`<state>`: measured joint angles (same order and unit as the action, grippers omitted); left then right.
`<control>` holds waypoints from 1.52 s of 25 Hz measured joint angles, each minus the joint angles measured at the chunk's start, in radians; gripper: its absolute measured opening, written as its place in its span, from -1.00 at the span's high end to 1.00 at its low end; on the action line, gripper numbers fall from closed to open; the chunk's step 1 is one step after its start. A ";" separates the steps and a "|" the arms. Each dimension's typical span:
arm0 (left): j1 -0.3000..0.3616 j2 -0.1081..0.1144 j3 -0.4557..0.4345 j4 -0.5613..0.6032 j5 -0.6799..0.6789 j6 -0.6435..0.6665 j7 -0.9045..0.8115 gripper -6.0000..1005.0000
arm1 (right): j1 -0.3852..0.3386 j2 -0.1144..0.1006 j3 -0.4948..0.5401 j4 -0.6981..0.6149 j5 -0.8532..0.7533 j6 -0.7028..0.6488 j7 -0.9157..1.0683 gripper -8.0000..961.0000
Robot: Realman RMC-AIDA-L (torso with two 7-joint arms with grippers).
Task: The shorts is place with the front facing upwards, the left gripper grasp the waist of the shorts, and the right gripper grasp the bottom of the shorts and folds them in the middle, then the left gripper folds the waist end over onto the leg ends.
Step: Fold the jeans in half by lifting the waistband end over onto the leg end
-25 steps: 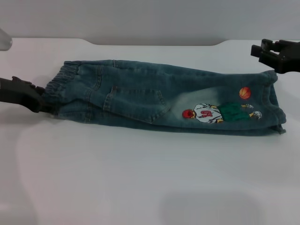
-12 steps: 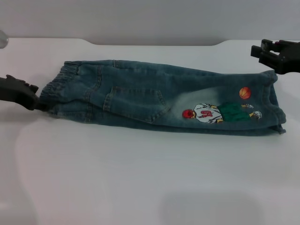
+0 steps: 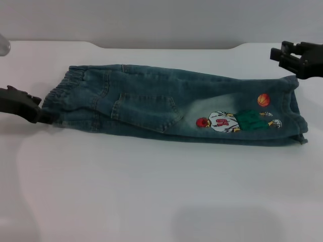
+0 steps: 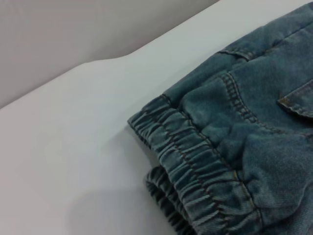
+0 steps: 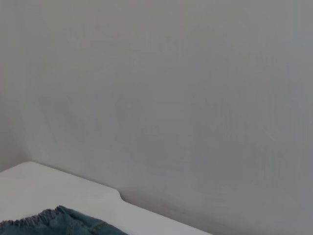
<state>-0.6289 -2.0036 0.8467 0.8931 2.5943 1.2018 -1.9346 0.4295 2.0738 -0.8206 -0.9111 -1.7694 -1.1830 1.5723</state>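
Observation:
The shorts (image 3: 166, 103) lie folded lengthwise across the table, with the patch pocket and cartoon print facing up. The waist of the shorts (image 3: 63, 88) is at the left, a ruffled elastic band that shows in the left wrist view (image 4: 195, 166). The bottom of the shorts (image 3: 298, 111), with the orange ball print beside it, is at the right. My left gripper (image 3: 40, 115) sits low at the table's left side, just off the waist's front corner. My right gripper (image 3: 277, 54) hovers above the far corner of the leg ends, apart from the cloth. An edge of denim (image 5: 63, 223) shows in the right wrist view.
The white table (image 3: 151, 191) stretches wide in front of the shorts. A grey wall (image 3: 161, 20) rises behind the table's far edge. A rounded grey part of my left arm pokes in at the far left.
My left gripper has barely moved. The right gripper and the shorts have stayed put.

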 joint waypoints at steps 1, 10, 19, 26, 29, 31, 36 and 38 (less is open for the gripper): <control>0.000 -0.001 0.000 -0.003 0.001 -0.001 0.000 -0.31 | 0.000 0.000 0.000 0.000 0.002 0.000 0.000 0.26; -0.003 -0.003 -0.004 -0.019 -0.003 -0.003 -0.001 -0.30 | 0.001 0.000 0.000 0.000 0.004 0.000 -0.003 0.26; -0.009 -0.010 -0.001 -0.021 0.002 -0.012 -0.008 0.19 | -0.005 0.000 0.003 0.001 0.005 0.000 -0.009 0.26; -0.009 -0.010 0.000 -0.020 0.004 -0.033 -0.025 0.68 | -0.007 0.002 0.004 0.002 0.005 0.000 -0.009 0.26; -0.009 -0.012 0.000 -0.013 0.004 -0.038 -0.026 0.85 | -0.007 0.002 0.006 0.002 0.005 0.000 -0.009 0.26; -0.008 -0.014 -0.002 -0.012 0.004 -0.041 -0.026 0.86 | -0.008 0.002 0.007 0.002 0.005 0.000 -0.009 0.26; -0.009 -0.021 -0.007 0.004 -0.003 -0.040 -0.026 0.89 | -0.007 0.001 0.010 0.001 0.005 0.003 -0.009 0.26; -0.009 -0.034 -0.006 0.031 -0.004 -0.029 -0.026 0.90 | -0.005 0.001 0.010 0.002 0.005 0.008 -0.009 0.26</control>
<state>-0.6381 -2.0376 0.8409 0.9237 2.5900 1.1727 -1.9605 0.4248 2.0743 -0.8103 -0.9094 -1.7640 -1.1751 1.5633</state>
